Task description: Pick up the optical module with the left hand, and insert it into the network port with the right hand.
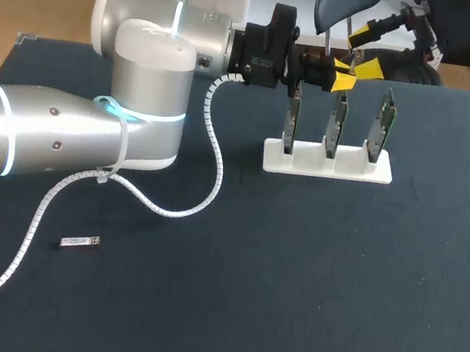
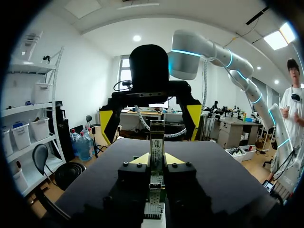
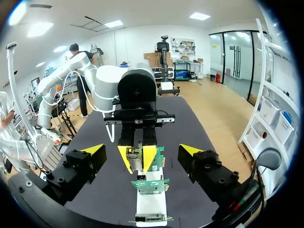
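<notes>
Gripping the optical module (image 2: 156,135) from two sides, yellow tips drawn close, the left gripper (image 2: 156,160) hangs over the white stand (image 1: 307,162), which sits toward the far edge of the table (image 1: 284,323), right of the middle. The module's long axis stands upright across the fingers, its free end pointing up. That gripper faces it from near the far-right corner, fingers spread wide with nothing between them. A small white label with dark print sits on the module's side. Three green boards (image 1: 337,125) stand upright in the stand. A small silver piece (image 1: 79,243) lies flat toward the front-left corner, lengthwise along the front edge.
</notes>
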Tool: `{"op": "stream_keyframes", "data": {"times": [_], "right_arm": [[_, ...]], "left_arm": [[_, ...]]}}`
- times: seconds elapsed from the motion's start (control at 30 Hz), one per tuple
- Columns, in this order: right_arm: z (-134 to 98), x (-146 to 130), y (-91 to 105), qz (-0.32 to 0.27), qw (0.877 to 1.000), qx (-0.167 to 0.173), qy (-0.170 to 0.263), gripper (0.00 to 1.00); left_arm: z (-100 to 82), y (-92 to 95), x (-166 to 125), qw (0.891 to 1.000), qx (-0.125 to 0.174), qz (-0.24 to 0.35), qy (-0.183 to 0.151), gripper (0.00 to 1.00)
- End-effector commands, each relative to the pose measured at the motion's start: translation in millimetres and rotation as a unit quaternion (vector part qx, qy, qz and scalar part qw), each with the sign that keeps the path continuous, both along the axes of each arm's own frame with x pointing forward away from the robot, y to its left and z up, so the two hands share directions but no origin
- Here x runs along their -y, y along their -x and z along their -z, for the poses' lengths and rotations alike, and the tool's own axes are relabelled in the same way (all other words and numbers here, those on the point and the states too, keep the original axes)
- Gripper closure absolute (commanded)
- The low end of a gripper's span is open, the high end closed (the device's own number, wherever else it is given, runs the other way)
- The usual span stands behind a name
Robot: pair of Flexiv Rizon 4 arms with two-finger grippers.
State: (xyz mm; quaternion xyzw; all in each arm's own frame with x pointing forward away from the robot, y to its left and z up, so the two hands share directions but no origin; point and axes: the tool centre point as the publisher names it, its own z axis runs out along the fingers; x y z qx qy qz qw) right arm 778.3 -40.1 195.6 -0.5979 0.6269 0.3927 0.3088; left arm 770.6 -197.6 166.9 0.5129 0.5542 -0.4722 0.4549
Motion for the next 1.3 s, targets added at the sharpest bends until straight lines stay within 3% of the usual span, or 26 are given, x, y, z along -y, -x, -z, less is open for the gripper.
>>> {"op": "stream_keyframes", "data": {"times": [0.03, 0.63, 0.67, 0.7, 1.3], "right_arm": [[-0.2, -0.7, 3.1, 0.005, 1.000, 0.003, 0.001, 0.00], [-2.6, -0.2, 3.9, 0.014, 1.000, 0.008, 0.000, 0.00], [-2.7, 0.1, 3.9, 0.017, 1.000, 0.010, 0.000, 0.67], [-2.7, 0.4, 3.8, 0.019, 1.000, 0.010, -0.001, 1.00], [-0.5, 1.4, 3.6, 0.019, 1.000, 0.008, 0.002, 1.00]], "left_arm": [[0.1, -2.0, 1.2, 1.000, 0.000, 0.001, -0.001, 1.00], [0.1, -2.0, 1.2, 1.000, 0.000, 0.001, -0.001, 1.00], [0.1, -2.0, 1.2, 1.000, 0.000, 0.001, -0.001, 1.00], [0.1, -2.0, 1.2, 1.000, 0.000, 0.001, -0.001, 1.00], [0.1, -2.0, 1.2, 1.000, 0.000, 0.001, -0.001, 1.00]]}}
